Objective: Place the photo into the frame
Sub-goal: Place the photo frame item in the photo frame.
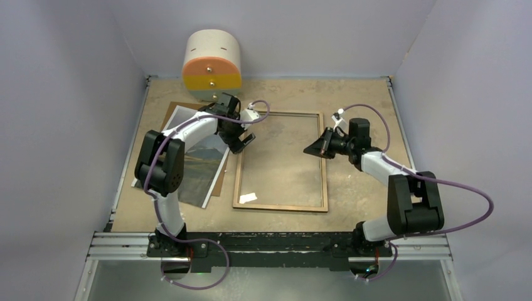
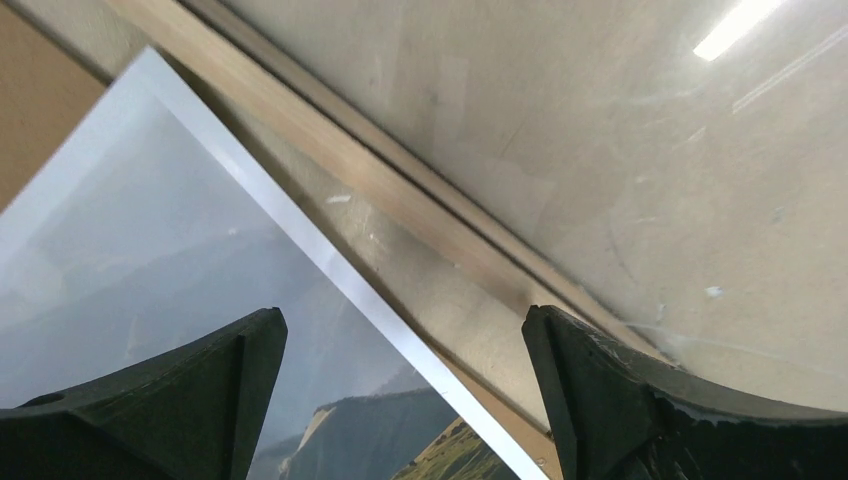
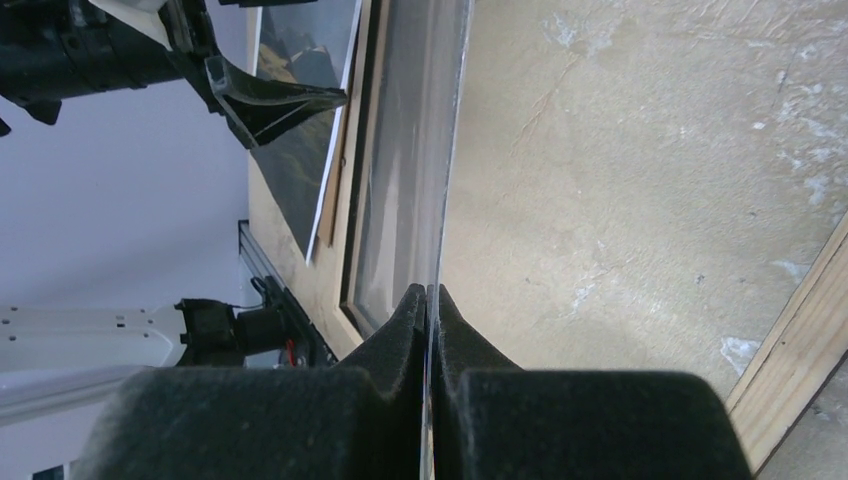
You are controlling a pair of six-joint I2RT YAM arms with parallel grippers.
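Top: frame [image 1: 280, 207] flat, wood back up; photo [image 1: 201, 179] just L of it, L gripper [image 1: 246, 141] over the gap by frame's far-L corner, R gripper [image 1: 312, 149] just inside frame's R rail. L wrist: jaws wide, empty, photo's white border close beside frame's L rail. R wrist: jaws pinched on pane [image 3: 410, 150] edge, pane seems tilted up off frame; photo prob. light, floppy, slick, so grip the border nearest frame, and glass is fragile.

In the top view the left arm [image 1: 188, 135] hides the middle of the photo [image 1: 202, 179], the left wrist view cuts it off behind the fingers [image 2: 180, 400] of the left gripper [image 2: 400, 315], and the near edge of the glass pane [image 3: 405, 150] disappears between the pressed-together fingers [image 3: 395, 335] of the right gripper [image 3: 427, 292].
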